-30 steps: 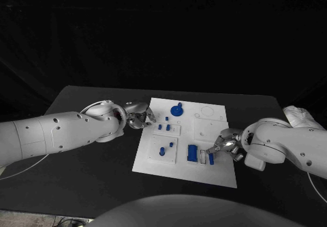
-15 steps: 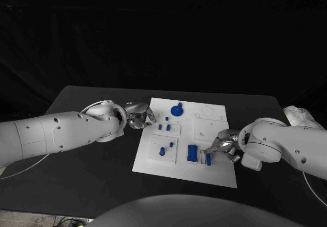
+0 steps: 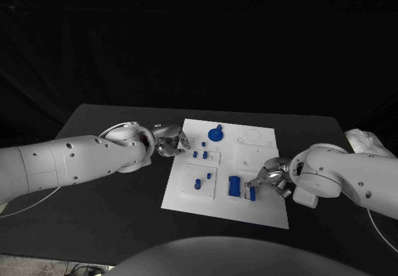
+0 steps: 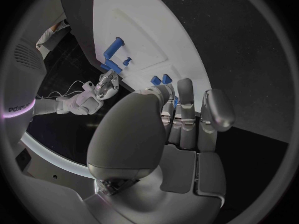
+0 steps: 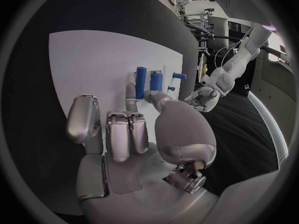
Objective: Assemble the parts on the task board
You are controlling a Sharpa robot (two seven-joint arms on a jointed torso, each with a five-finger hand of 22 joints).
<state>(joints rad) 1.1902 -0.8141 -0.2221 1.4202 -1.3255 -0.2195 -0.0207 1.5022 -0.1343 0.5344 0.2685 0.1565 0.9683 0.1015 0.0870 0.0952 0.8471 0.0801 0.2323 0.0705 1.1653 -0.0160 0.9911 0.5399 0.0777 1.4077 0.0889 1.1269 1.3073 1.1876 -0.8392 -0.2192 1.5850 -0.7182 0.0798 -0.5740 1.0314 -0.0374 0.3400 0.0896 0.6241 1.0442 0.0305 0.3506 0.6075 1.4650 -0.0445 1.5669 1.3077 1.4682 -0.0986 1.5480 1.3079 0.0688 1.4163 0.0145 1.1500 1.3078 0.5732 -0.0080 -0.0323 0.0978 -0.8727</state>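
Observation:
The white task board (image 3: 222, 198) lies mid-table. My right hand (image 3: 271, 179) sits over its right side and pinches a thin blue bar (image 3: 252, 193) between thumb and a finger, beside a wider blue block (image 3: 234, 185). In the right wrist view the bar (image 5: 141, 77) rises from between the fingertips (image 5: 131, 90), next to the block (image 5: 156, 80). My left hand (image 3: 170, 142) hovers at the board's left edge with its fingers drawn together on nothing. Two small blue pegs (image 3: 199, 154) stand just past them, seen again as pegs (image 4: 161, 79) in the left wrist view. A blue round knob (image 3: 215, 134) stands further back.
A larger and a smaller blue peg (image 3: 197, 184) stand in the raised white plate at the board's near left. Another small peg (image 3: 202, 144) stands behind the pair. The black table (image 3: 108, 201) spreads around the board, with both white arms reaching in from the sides.
My right hand has shifted a little to the left over the board and the thin blue bar has moved with it, closer to the blue block. The left hand has stayed put.

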